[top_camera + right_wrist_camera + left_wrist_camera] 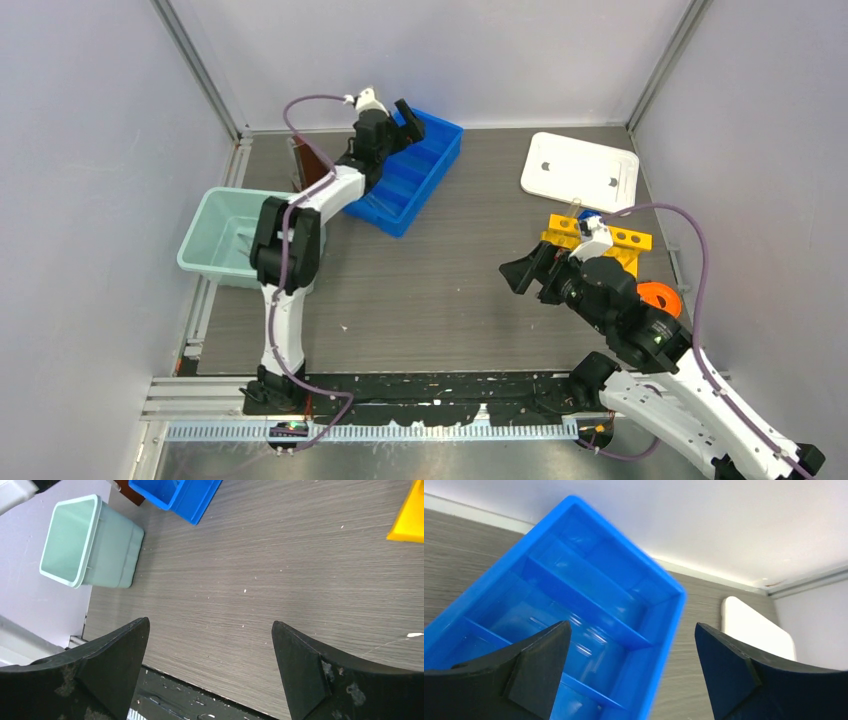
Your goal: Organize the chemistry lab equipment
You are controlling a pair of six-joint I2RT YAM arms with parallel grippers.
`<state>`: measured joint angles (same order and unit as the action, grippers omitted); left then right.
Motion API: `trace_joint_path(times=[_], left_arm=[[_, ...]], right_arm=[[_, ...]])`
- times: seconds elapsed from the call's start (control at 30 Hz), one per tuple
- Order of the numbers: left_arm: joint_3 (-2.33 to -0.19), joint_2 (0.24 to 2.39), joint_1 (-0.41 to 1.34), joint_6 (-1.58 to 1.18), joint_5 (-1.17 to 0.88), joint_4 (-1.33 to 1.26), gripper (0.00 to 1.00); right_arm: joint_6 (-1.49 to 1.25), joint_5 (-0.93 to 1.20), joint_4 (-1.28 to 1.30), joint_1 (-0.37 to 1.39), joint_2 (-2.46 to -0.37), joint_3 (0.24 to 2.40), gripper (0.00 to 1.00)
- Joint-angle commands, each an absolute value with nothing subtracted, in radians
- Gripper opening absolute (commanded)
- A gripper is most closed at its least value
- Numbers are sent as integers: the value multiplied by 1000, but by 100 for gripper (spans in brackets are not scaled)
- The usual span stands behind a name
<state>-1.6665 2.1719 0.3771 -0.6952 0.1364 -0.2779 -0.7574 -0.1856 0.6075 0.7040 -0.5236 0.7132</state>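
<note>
My left gripper (pixel 408 118) is open and empty, held above the far end of a blue divided bin (pixel 412 172). In the left wrist view the gripper (pixel 632 626) hangs over the bin's compartments (pixel 589 605), where faint clear glints (pixel 580 647) look like glass tubes. My right gripper (pixel 520 275) is open and empty above bare table, as the right wrist view (pixel 210 625) shows. The yellow holed rack (pixel 632 240) stands behind the right wrist, partly hidden, with a small blue cap (pixel 591 222) showing at it. The white lid (pixel 580 172) lies at the back right. Tongs and triangle are out of view.
A teal tub (pixel 218 238) stands at the left, also in the right wrist view (pixel 85 545). A brown object (pixel 308 160) stands behind the left arm. An orange round thing (pixel 660 297) lies right of the right arm. The lid's edge shows in the left wrist view (pixel 754 630).
</note>
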Motion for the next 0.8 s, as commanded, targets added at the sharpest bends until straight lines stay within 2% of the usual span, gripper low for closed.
trace_joint_path(times=[0.0, 0.2, 0.47, 0.63, 0.77], left_arm=[[-1673, 1956, 376, -612, 47, -106, 100], [-1631, 1761, 386, -515, -96, 217, 100], [-1422, 1486, 410, -375, -174, 517, 100], [-1280, 1305, 417, -309, -205, 615, 100], [-1117, 1153, 423, -294, -267, 550, 100]], right_arm=[[-722, -268, 689, 707, -524, 794, 100], [-730, -304, 754, 707, -531, 826, 100], [-739, -417, 814, 706, -546, 832, 100], [-701, -452, 748, 707, -598, 847, 96], [-662, -471, 658, 707, -710, 892, 94]])
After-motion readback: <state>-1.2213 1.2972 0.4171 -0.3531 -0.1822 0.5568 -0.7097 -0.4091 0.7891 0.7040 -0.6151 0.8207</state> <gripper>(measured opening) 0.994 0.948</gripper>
